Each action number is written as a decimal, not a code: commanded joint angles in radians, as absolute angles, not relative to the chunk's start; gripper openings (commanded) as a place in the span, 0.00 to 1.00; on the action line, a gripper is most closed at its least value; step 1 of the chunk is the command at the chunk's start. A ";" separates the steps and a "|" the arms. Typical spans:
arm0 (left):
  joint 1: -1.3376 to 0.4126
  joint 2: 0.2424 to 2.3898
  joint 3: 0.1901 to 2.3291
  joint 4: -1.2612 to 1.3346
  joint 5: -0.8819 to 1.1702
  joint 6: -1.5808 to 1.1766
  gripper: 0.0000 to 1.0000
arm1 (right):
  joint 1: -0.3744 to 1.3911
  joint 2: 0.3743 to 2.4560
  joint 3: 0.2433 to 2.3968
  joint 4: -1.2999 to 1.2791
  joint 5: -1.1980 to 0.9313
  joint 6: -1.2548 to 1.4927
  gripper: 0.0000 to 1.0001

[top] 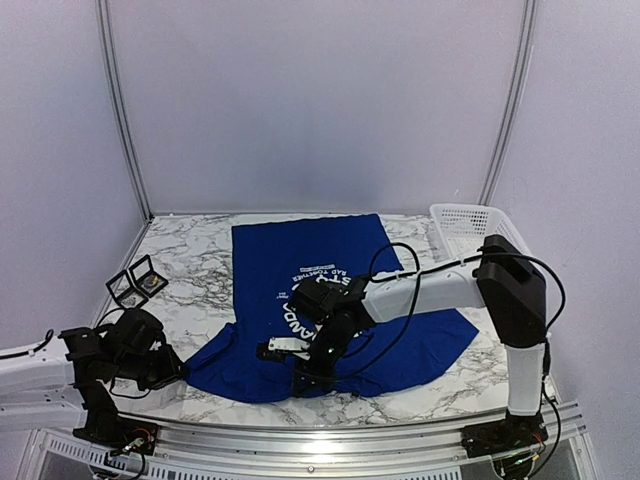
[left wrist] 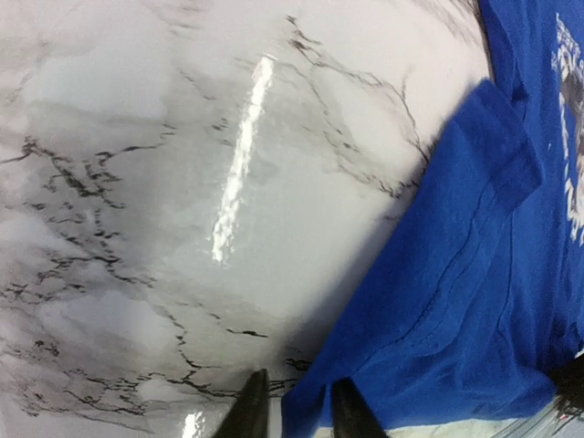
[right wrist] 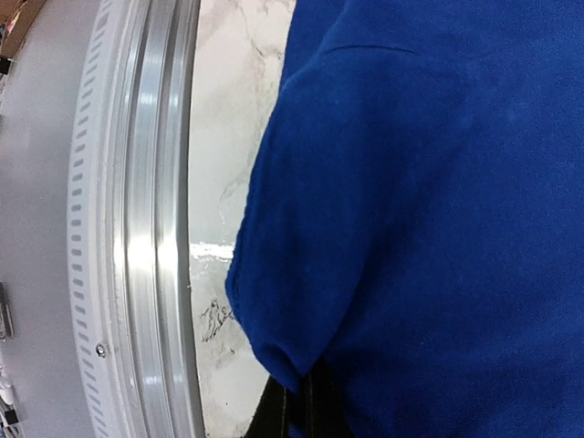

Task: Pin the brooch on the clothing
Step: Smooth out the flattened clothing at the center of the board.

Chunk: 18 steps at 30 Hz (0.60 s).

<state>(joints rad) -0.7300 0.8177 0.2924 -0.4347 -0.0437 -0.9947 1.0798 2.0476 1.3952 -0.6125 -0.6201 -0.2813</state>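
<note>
The right gripper (right wrist: pixel 294 406) has its jaws together, clamped on a fold at the near edge of the royal-blue T-shirt (top: pixel 310 255), which lies spread on the middle of the marble table (top: pixel 195 255), print facing up. The left gripper (left wrist: pixel 297 412) holds its fingers slightly apart at the near-left sleeve, with a hem corner showing between them. At the far right stands a white mesh basket (top: pixel 462 222), contents not discernible; at the left a small black case (top: pixel 138 283) lies open, its contents too small to identify.

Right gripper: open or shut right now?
Shut: the right gripper has its fingers together, pinching the edge of the clothing.
</note>
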 commanded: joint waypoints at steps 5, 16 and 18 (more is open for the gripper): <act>-0.727 0.537 0.266 -0.600 -0.210 -1.184 0.46 | 1.084 2.040 1.422 -0.632 -0.668 -0.303 0.35; -0.767 0.919 0.629 -0.507 -0.210 -0.643 0.40 | 0.929 1.805 1.381 -0.487 -0.447 -0.058 0.54; -0.781 1.048 0.659 -0.472 -0.153 -0.579 0.35 | 0.835 1.726 1.298 -0.433 -0.329 0.062 0.43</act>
<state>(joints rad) -0.7593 0.8673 0.6025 -0.5346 -0.2359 -0.8165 0.9981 1.8679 1.3930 -0.5613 -0.5499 -0.1791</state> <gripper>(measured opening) 0.396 0.514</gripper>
